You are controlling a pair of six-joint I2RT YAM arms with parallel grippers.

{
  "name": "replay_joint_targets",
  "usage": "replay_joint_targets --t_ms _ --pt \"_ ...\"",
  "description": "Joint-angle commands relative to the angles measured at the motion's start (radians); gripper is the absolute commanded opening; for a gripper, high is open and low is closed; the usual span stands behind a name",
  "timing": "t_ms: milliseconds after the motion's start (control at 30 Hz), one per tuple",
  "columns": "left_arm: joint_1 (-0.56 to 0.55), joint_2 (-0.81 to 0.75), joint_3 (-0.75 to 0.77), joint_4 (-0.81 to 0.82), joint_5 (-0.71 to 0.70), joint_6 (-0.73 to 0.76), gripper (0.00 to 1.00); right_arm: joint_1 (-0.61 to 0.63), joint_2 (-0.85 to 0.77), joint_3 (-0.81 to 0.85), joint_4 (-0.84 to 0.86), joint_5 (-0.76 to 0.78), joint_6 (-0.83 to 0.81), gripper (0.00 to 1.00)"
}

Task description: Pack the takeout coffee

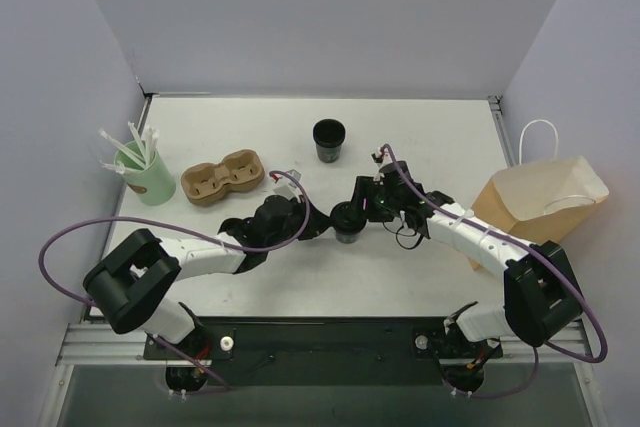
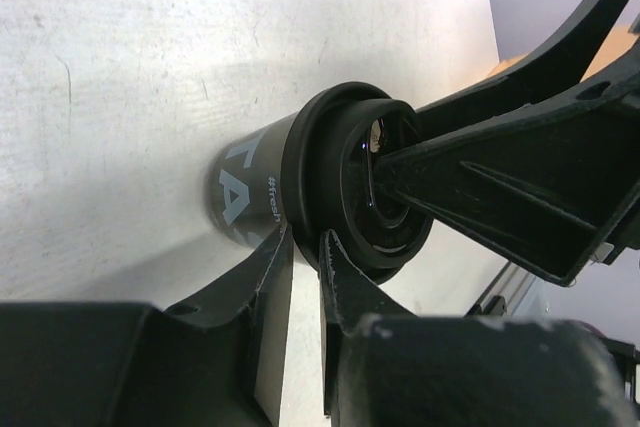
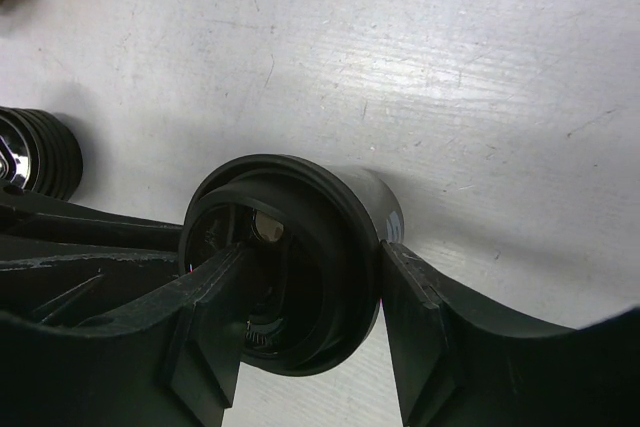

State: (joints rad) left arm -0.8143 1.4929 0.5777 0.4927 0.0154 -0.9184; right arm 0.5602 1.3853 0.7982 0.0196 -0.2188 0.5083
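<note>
Both arms meet at the takeout coffee (image 1: 347,224), which stands upright near the middle of the table (image 1: 430,127).

The left gripper (image 1: 326,228) comes in from the cup's 9 o'clock with its fingers (image 2: 268,282) drawn close, pinching the edge of the black lid between their tips. The right gripper (image 1: 364,210) reaches from 2 o'clock and nips the far side of the lid, one finger (image 3: 205,332) lying across the recessed top and the other pressed against the outer rim. A ribbed black stack (image 1: 329,139) sits at the cup's 12 o'clock, a cardboard cup carrier (image 1: 222,178) at 10 o'clock, a mint-green cup of straws (image 1: 148,177) beyond it, and a brown paper bag (image 1: 540,202) at 3 o'clock.
</note>
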Motion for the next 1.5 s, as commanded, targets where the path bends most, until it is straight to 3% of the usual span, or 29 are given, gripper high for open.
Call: replay_joint_targets --t_ms 0,267,500,700,967,1033,1233,1367,1467 --pt "-0.048 0.129 -0.039 -0.275 -0.057 0.058 0.23 0.004 0.078 -0.080 -0.155 0.022 -0.024 0.50" --pt "-0.051 -0.035 0.111 -0.434 -0.048 0.105 0.32 -0.031 0.044 -0.050 -0.187 0.004 -0.030 0.49" --pt "-0.043 -0.125 0.368 -0.644 -0.023 0.203 0.51 -0.072 0.014 0.012 -0.219 -0.031 -0.034 0.50" --pt "-0.034 -0.161 0.525 -0.801 -0.022 0.295 0.66 -0.088 0.004 0.105 -0.268 -0.053 -0.051 0.58" --pt "-0.034 -0.309 0.522 -0.973 -0.060 0.432 0.97 -0.085 -0.009 0.242 -0.369 -0.018 -0.123 0.70" --pt "-0.033 -0.356 0.504 -1.038 -0.089 0.461 0.97 -0.068 -0.015 0.268 -0.398 0.005 -0.145 0.78" --pt "-0.036 -0.523 0.390 -1.148 -0.155 0.536 0.97 0.006 -0.034 0.300 -0.444 0.107 -0.174 0.79" --pt "-0.037 -0.637 0.274 -1.140 -0.181 0.533 0.97 0.073 0.000 0.320 -0.466 0.176 -0.186 0.82" --pt "-0.046 -0.689 0.271 -1.128 -0.190 0.544 0.97 0.116 0.026 0.340 -0.475 0.246 -0.179 0.82"
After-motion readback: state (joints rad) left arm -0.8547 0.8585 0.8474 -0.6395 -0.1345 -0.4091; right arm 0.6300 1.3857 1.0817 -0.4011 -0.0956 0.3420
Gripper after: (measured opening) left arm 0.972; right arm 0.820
